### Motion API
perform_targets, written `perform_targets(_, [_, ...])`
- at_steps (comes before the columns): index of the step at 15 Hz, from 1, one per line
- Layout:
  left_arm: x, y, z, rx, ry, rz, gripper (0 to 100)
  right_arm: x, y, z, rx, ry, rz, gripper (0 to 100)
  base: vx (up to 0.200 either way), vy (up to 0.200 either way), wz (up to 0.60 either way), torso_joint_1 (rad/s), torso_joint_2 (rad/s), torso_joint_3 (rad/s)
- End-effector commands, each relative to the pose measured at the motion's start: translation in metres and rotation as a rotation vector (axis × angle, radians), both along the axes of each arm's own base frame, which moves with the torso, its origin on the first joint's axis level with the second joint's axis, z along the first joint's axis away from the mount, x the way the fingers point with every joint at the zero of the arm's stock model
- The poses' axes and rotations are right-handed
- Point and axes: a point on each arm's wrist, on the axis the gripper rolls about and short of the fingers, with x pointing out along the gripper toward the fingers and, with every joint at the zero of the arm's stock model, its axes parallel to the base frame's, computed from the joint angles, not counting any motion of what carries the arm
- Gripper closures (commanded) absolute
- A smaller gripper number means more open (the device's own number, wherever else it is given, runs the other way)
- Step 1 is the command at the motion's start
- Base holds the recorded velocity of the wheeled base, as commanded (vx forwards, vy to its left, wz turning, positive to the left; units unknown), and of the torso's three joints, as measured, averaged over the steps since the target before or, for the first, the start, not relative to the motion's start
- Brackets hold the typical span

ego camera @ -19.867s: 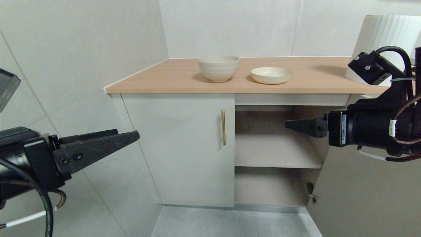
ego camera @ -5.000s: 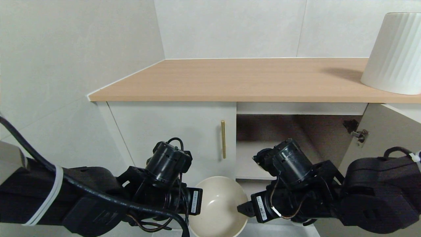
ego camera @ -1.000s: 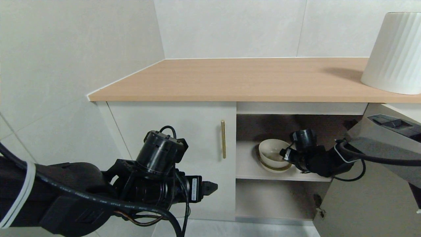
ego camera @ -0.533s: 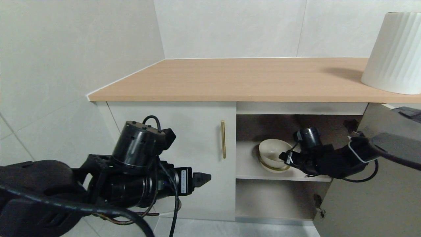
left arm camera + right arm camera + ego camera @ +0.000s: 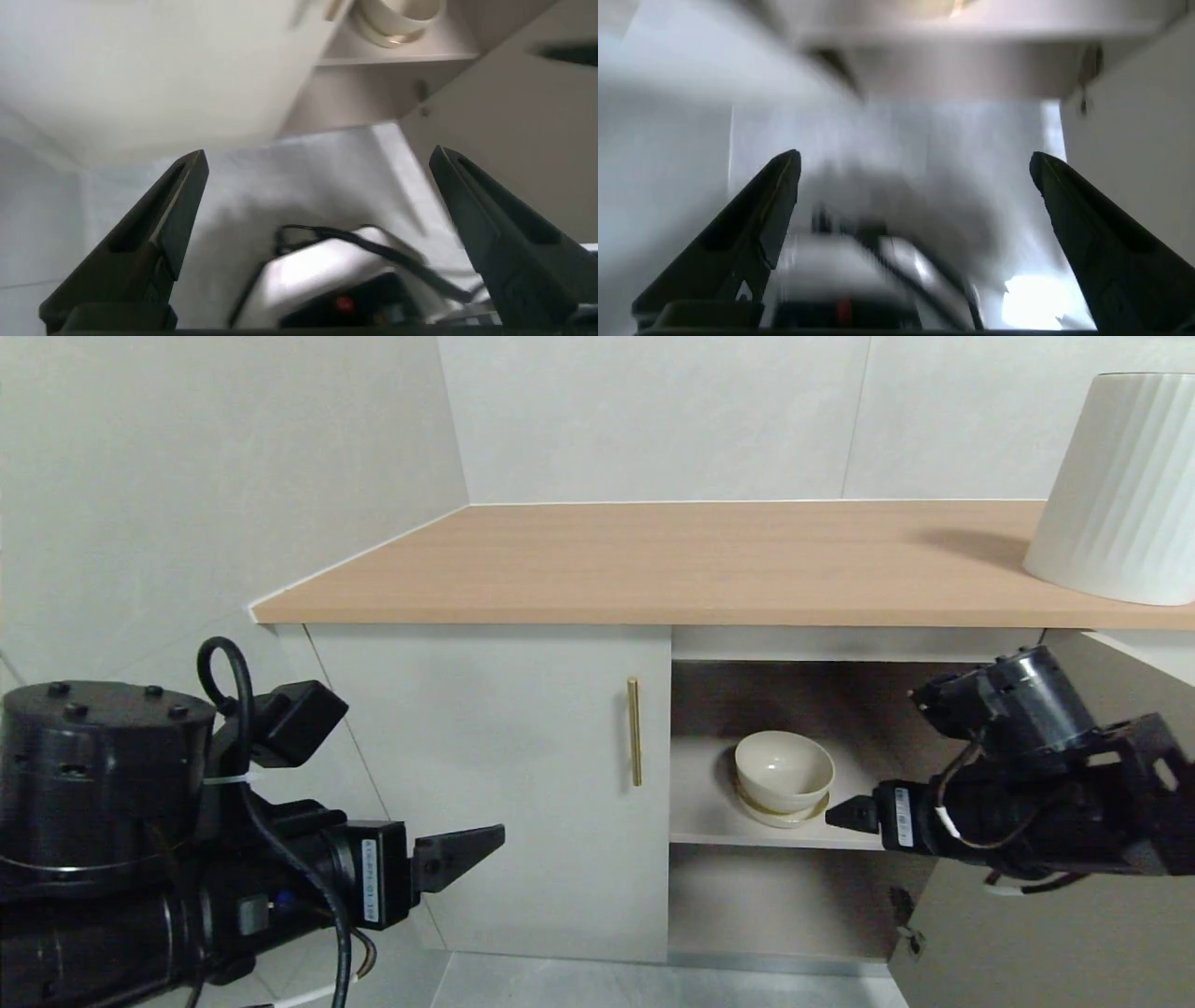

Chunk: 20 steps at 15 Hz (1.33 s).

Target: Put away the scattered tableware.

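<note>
**Right gripper (image 5: 840, 815) spread wide just short of the shelved bowl (image 5: 784, 767)**

Right gripper hung outside the open cabinet compartment. Its dark tips were level with the shelf's front edge and pointed toward the bowl, near it but not touching. In the right wrist view its two tapered black fingers (image 5: 747, 243) stood far apart with nothing between them. The left gripper (image 5: 490, 840) sat lower, in front of the closed door (image 5: 523, 784) and well apart from the bowl. Its jaws were likewise spread and empty in the left wrist view.

The bowl was cream, smooth and round with deep walls. It stood upright on a shallow plate (image 5: 780, 816) of the same pale tone, of which only the rim showed. Both rested on the upper shelf (image 5: 700, 807), a matte, pale board.

The closed door was flat and off-white, with a slim brass bar handle (image 5: 634, 731) set upright near its edge. Above ran a wood-grain countertop (image 5: 653, 560). At its right end stood a white, ribbed, tapering shade (image 5: 1116, 485).
</note>
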Motion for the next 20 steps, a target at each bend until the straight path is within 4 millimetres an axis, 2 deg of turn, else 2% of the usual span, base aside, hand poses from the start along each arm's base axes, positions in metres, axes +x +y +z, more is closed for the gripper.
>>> perform_targets(1, [-0.006,0.009,0.004,-0.01,-0.028,0.023,0,-0.059,-0.012,0.039,0.04,-0.065,0.101,0,0.0,0.0,0.0,0.0,0.0,0.0])
perform_targets(7, [0.005,0.002,-0.01,0.024,0.036,0.017,0,-0.064,-0.01,0.034,0.017,-0.043,0.114,0,0.0,0.0,0.0,0.0,0.0,0.0])
perform_targets(20, [0.004,0.001,-0.011,0.025,0.039,0.009,0,-0.065,-0.011,0.028,-0.016,-0.014,0.124,0,-0.2,0.0,0.0,0.005,0.0,0.002])
